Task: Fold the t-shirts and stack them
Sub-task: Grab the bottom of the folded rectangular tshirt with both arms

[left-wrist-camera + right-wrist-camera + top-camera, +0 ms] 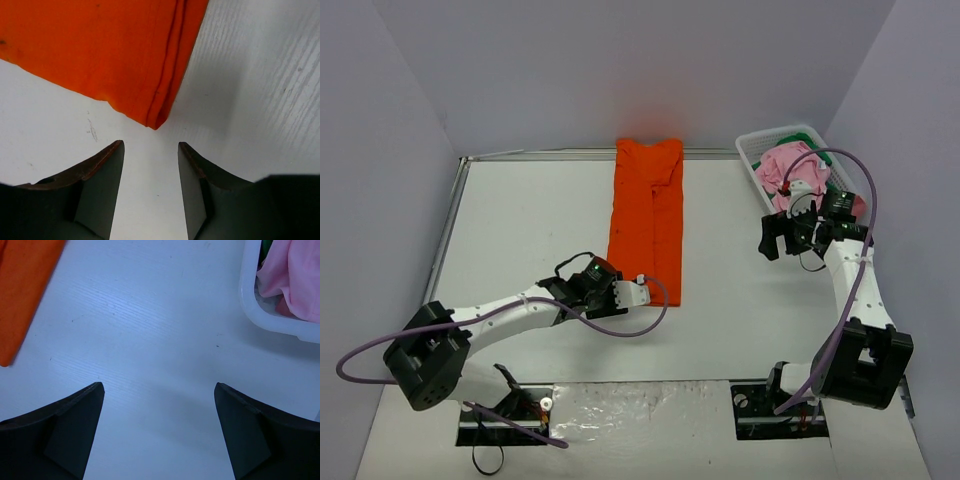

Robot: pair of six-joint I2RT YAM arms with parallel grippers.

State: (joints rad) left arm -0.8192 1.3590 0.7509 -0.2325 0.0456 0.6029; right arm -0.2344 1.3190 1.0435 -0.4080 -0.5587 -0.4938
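The white table (520, 220) carries everything. The orange shirt (645, 220) lies on it as a long narrow strip, folded lengthwise, running from the far edge toward the arms. Its layered side edge shows close up in the left wrist view (100, 45).

Right of the orange shirt, at the table's far right corner and well apart from it, sits the basket (752, 170). The pink shirt (790, 170) is bunched inside it. The right wrist view also shows this pink cloth (295, 275) against the basket wall (250, 300). A dark green sliver (266, 246) sits beside it, too little to tell more.

The right gripper (767, 235) hangs over bare table right of the orange shirt, nearer the basket. Its jaws are spread wide with nothing between them (159, 386).

The left gripper (638, 290) is low at the orange shirt's near end. Its jaws are parted and empty (150, 145), with a corner of the shirt just ahead of the gap, not touching.
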